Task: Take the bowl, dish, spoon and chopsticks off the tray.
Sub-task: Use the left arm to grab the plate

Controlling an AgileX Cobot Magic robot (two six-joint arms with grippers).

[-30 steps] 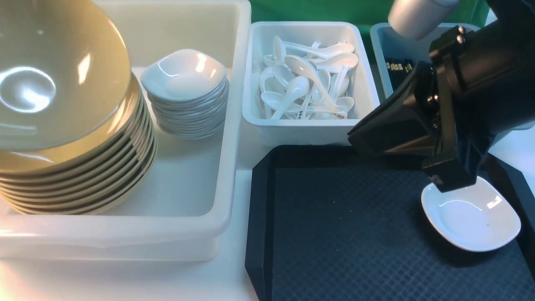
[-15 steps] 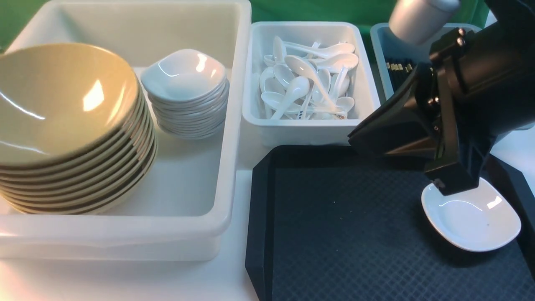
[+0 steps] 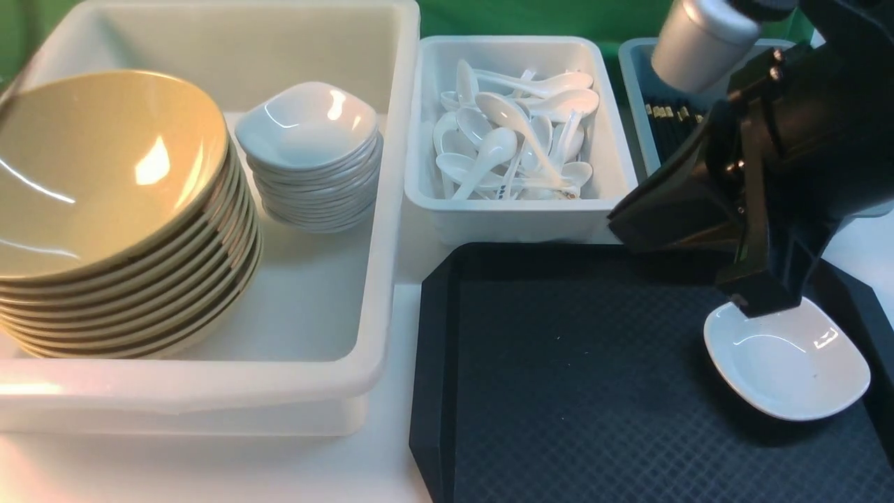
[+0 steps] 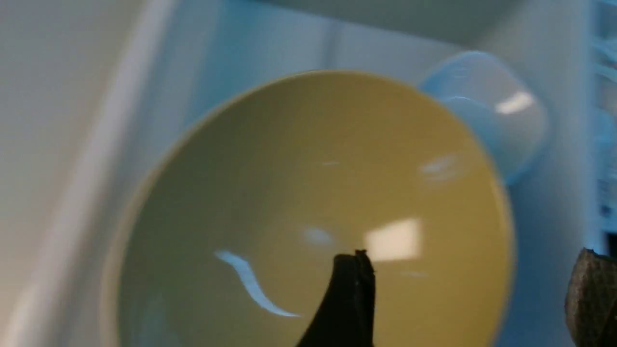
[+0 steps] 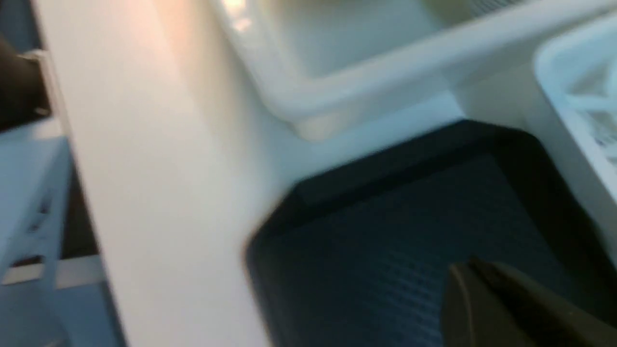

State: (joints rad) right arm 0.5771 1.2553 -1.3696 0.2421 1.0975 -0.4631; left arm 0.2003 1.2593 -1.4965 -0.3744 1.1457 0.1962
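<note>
Left gripper [image 4: 470, 270]: jaws spread wide apart. The bowl [image 4: 308, 193] lies directly below them, and one fingertip [image 4: 354, 289] shows over its yellow inside. In the front view this bowl [image 3: 105, 161] is the top of a stack in the large white bin [image 3: 328, 307]. A stack of small dishes [image 3: 311, 157] stands just beside it in the same bin.

Right gripper [image 3: 758, 302]: jaw state cannot be told, as the wrist view is blurred and shows only one finger [image 5: 487, 303]. The dish [image 3: 789, 367] lies on the tray [image 3: 559, 391], its far rim overlapped in the front view by the gripper, which is high above the tray. The gripper does not touch it.

Beyond the right gripper, spoons [image 3: 513, 136] fill a white bin and chopsticks [image 3: 667, 115] lie in a grey-blue bin [image 3: 639, 70].
</note>
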